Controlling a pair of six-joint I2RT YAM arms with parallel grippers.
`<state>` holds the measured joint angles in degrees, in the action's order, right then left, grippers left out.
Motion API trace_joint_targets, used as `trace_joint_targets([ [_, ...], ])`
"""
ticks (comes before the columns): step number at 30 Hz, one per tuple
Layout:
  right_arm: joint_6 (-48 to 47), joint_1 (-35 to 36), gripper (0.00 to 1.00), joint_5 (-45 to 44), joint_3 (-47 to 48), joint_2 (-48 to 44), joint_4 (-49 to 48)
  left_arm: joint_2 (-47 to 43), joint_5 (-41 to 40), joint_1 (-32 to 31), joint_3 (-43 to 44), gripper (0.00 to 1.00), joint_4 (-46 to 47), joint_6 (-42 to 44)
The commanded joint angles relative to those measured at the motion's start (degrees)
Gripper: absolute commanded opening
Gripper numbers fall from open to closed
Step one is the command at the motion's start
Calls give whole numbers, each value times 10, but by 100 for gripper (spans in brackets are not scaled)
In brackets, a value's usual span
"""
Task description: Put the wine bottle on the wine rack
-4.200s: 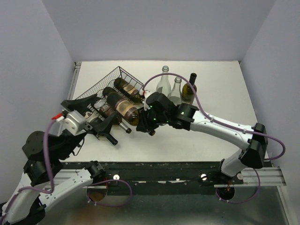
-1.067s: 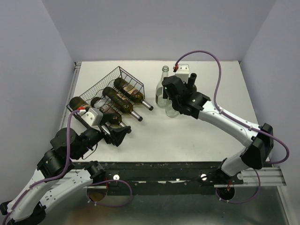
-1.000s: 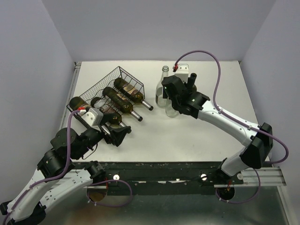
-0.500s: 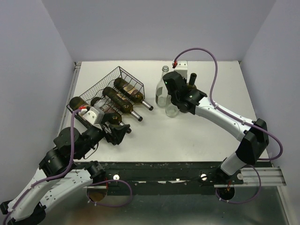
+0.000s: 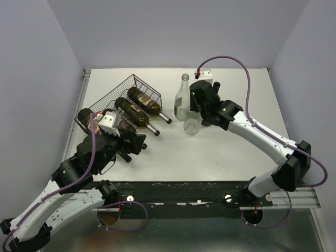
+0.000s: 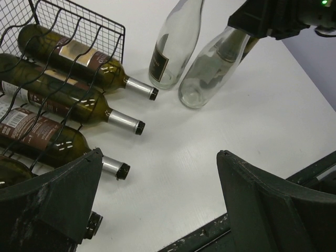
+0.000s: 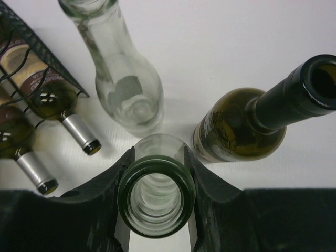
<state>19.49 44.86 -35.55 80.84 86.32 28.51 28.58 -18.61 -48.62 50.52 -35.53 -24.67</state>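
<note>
The wine bottle [image 7: 156, 195] is clear glass with a greenish rim, and its base [image 5: 191, 126] rests on the table. It leans, as the left wrist view shows [image 6: 210, 73]. My right gripper [image 5: 202, 104] is shut on its neck, one finger [image 7: 102, 184] on each side just below the mouth. The black wire wine rack [image 5: 121, 89] lies at the back left and holds several dark bottles [image 6: 79, 100] with their necks pointing out. My left gripper [image 5: 134, 144] hovers open by the rack's near corner, with nothing between its fingers [image 6: 58, 199].
A second clear bottle [image 5: 181, 100] stands upright just left of the held one. A dark green open bottle [image 7: 247, 128] stands close on the right of it. White walls enclose the table on three sides. A black rail [image 5: 210, 191] runs along the near edge.
</note>
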Motion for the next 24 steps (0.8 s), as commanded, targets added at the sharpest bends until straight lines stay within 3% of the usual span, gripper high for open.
trace_joint_targets([
  [1,12,-2,1,99,54,-78,19,-18,88,-2,-2,99,41,25],
  [5,32,-2,1,196,66,-106,53,-42,231,-2,-62,99,151,34],
  [12,65,-2,1,335,95,-131,93,43,350,-2,-88,99,215,8],
  [24,54,-2,1,522,114,-142,82,119,340,-3,-117,99,288,25],
])
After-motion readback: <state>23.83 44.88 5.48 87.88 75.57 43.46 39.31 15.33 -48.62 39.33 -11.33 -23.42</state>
